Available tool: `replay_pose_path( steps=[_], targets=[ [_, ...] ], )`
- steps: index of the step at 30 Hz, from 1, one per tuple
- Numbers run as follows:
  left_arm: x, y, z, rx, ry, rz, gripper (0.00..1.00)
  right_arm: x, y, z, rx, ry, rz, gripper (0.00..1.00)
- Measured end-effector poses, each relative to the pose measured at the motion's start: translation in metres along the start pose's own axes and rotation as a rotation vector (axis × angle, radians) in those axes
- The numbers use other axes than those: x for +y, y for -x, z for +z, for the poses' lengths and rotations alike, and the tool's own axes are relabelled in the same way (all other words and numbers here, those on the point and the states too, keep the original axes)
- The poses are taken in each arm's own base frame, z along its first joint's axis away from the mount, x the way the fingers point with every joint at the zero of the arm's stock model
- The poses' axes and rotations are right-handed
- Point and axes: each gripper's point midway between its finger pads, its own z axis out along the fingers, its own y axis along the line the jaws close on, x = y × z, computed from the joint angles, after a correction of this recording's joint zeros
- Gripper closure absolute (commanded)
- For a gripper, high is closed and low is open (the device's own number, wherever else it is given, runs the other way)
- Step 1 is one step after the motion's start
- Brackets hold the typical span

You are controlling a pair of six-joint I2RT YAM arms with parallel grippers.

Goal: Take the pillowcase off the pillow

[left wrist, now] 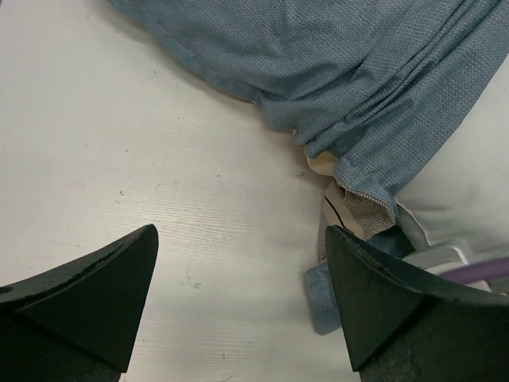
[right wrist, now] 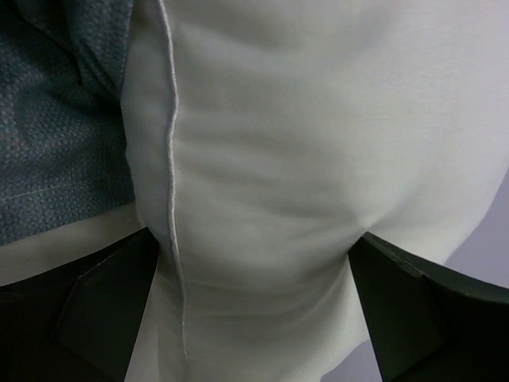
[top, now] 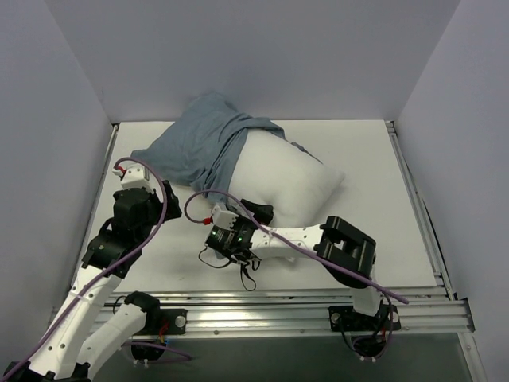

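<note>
Top external: The pillow lies mid-table, with its right half bare and white. The pillowcase is bunched over its far-left end, dusty blue-grey side out, with slack cloth trailing onto the table. The left end effector is just left of that slack cloth. The right arm reaches in from the right, and the right end effector is at the pillow's near edge.

Left wrist: The left end effector has its fingers spread wide with nothing between them, only bare table below. The pillowcase crosses the top of the view in folds. A scrap of paler patterned cloth shows at its hem. The white pillow is at the right edge.

Right wrist: The right end effector is spread wide and straddles the pillow, which bulges between both fingers, the cloth lying against their inner faces. A seam runs down the pillow. The pillowcase is on the left, just beside the pillow.
</note>
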Motion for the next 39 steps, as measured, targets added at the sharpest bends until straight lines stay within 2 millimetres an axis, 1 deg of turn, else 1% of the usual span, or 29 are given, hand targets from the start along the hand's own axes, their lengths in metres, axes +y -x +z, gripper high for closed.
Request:
replay_pose_path(
  steps=[1, 3, 4, 5, 7, 8, 10, 11, 14, 17, 20, 22, 25, 27, 30, 32, 33, 35, 39],
  targets=[
    [0.001, -0.001, 0.000, 0.002, 0.003, 0.000, 0.06, 0.003, -0.002, 0.003, 0.009, -0.018, -0.018, 0.00],
    [0.002, -0.001, -0.001, 0.001, 0.008, -0.001, 0.05, 0.007, -0.008, 0.010, 0.029, -0.051, -0.056, 0.10],
    [0.003, 0.000, -0.001, -0.002, 0.010, -0.003, 0.05, 0.008, -0.009, 0.012, 0.034, -0.063, -0.066, 0.16],
    [0.004, 0.001, -0.002, -0.008, 0.012, -0.005, 0.05, 0.007, -0.010, 0.014, 0.039, -0.080, -0.076, 0.31],
    [0.006, 0.004, -0.005, -0.021, 0.015, -0.012, 0.05, 0.003, -0.010, 0.016, 0.043, -0.108, -0.082, 0.51],
    [0.007, 0.005, -0.006, -0.028, 0.016, -0.016, 0.05, -0.001, -0.009, 0.017, 0.042, -0.124, -0.073, 0.71],
    [0.009, 0.007, -0.008, -0.040, 0.016, -0.023, 0.05, -0.007, -0.007, 0.020, 0.040, -0.154, -0.060, 0.89],
    [0.009, 0.008, -0.009, -0.045, 0.016, -0.026, 0.05, -0.009, -0.006, 0.021, 0.039, -0.161, -0.053, 1.00],
    [0.010, 0.010, -0.011, -0.054, 0.014, -0.031, 0.05, -0.014, -0.002, 0.023, 0.031, -0.160, -0.034, 1.00],
    [0.005, 0.012, -0.013, -0.063, -0.019, -0.032, 0.05, -0.017, 0.007, 0.018, 0.006, -0.108, -0.004, 1.00],
    [-0.002, 0.012, -0.017, -0.070, -0.071, -0.028, 0.05, -0.028, 0.027, 0.008, -0.041, -0.022, 0.074, 1.00],
    [-0.007, 0.013, -0.019, -0.073, -0.103, -0.019, 0.05, -0.040, 0.048, -0.002, -0.091, 0.051, 0.157, 1.00],
    [-0.016, 0.012, -0.020, -0.055, -0.155, -0.002, 0.05, -0.075, 0.078, -0.021, -0.186, 0.162, 0.334, 1.00],
    [-0.026, 0.007, -0.018, -0.023, -0.198, 0.013, 0.05, -0.099, 0.088, -0.029, -0.239, 0.236, 0.449, 1.00],
    [-0.042, 0.002, -0.013, 0.026, -0.265, 0.024, 0.05, -0.128, 0.091, -0.037, -0.289, 0.333, 0.593, 1.00],
    [-0.052, -0.003, -0.008, 0.062, -0.305, 0.025, 0.05, -0.139, 0.090, -0.039, -0.307, 0.390, 0.665, 1.00],
    [-0.057, -0.005, -0.006, 0.080, -0.325, 0.024, 0.05, -0.141, 0.090, -0.041, -0.315, 0.421, 0.694, 1.00],
    [-0.068, -0.009, -0.003, 0.108, -0.369, 0.009, 0.05, -0.135, 0.087, -0.045, -0.317, 0.492, 0.734, 1.00],
    [-0.090, -0.005, -0.004, 0.113, -0.468, -0.032, 0.06, -0.111, 0.082, -0.047, -0.293, 0.602, 0.783, 1.00]
  ],
)
